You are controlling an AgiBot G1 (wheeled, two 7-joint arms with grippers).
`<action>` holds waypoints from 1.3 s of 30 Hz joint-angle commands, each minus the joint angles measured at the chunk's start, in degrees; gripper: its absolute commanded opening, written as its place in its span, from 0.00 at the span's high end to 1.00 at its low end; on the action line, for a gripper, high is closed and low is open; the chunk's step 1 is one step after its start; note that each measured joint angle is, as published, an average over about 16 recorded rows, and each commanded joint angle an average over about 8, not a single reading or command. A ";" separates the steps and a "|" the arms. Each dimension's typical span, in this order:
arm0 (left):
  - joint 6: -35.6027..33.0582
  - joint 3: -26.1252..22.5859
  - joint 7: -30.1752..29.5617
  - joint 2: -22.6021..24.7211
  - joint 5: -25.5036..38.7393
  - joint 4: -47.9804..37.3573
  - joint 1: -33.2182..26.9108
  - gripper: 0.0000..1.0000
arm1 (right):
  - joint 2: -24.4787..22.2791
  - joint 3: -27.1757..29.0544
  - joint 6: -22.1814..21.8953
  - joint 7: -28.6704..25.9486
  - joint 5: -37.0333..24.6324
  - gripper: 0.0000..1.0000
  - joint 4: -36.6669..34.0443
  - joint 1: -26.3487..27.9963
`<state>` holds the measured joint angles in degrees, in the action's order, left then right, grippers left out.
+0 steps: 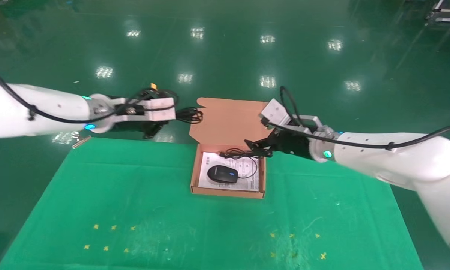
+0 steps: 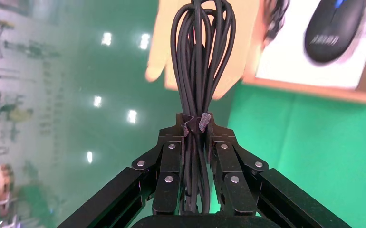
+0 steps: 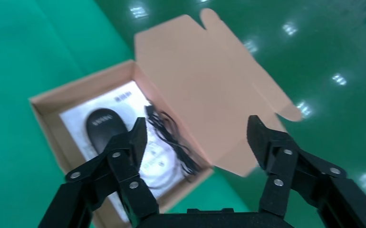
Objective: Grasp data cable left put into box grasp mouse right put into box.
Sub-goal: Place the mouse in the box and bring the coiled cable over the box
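Note:
The salmon-orange box (image 1: 195, 176) lies open on the green table, its lid flap (image 1: 228, 120) laid back over the far edge. The black mouse (image 1: 222, 174) rests inside on the white sheet, with its cord (image 1: 243, 155) coiled at the far side. My left gripper (image 1: 172, 116) hangs left of the flap, beyond the table's far edge, shut on the data cable (image 1: 190, 114). In the left wrist view the looped data cable (image 2: 201, 57) sticks out past the left gripper (image 2: 196, 124). My right gripper (image 1: 255, 147) hovers open and empty over the box's far right corner. In the right wrist view the right gripper (image 3: 197, 135) is off to the side of the mouse (image 3: 106, 124).
The green cloth (image 1: 135, 195) covers the table, with small yellow marks (image 1: 108, 236) near the front on both sides. Shiny green floor (image 1: 225, 56) lies beyond the far edge. A small metal piece (image 1: 81, 141) sits at the table's far left corner.

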<state>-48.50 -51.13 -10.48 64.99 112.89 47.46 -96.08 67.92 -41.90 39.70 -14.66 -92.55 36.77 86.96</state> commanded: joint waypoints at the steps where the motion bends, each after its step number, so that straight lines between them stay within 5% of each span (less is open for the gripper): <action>1: 1.39 0.07 1.93 1.41 -1.27 -1.66 0.93 1.00 | -1.22 0.23 -0.02 0.16 -0.03 0.00 0.64 0.21; 14: 6.27 1.92 20.41 11.78 -11.16 -18.57 3.50 1.00 | -9.13 1.50 0.30 -0.98 -0.61 0.00 5.04 1.25; 25: 6.93 -0.39 29.37 13.42 -21.21 -21.11 5.71 1.00 | -13.72 1.93 1.21 -3.29 -1.15 0.00 8.23 1.24; 26: 6.98 -0.72 29.54 13.44 -21.81 -21.06 5.84 0.94 | -13.83 1.93 1.20 -3.42 -1.18 0.00 8.40 1.19; 33: 7.28 -2.35 29.53 13.71 -25.10 -21.34 6.24 0.07 | -14.31 1.94 1.21 -4.02 -1.43 0.00 9.28 1.03; 34: 7.31 -2.46 29.51 13.74 -25.34 -21.38 6.26 0.00 | -14.36 1.95 1.22 -4.06 -1.45 0.00 9.35 1.02; 39: 7.28 -2.32 29.54 13.66 -24.97 -21.26 6.22 0.00 | -14.25 1.93 1.19 -4.01 -1.46 0.00 9.24 1.01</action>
<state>-41.23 -53.44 19.06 78.66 87.91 26.18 -89.86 53.67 -39.97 40.90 -18.67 -94.00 46.00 87.97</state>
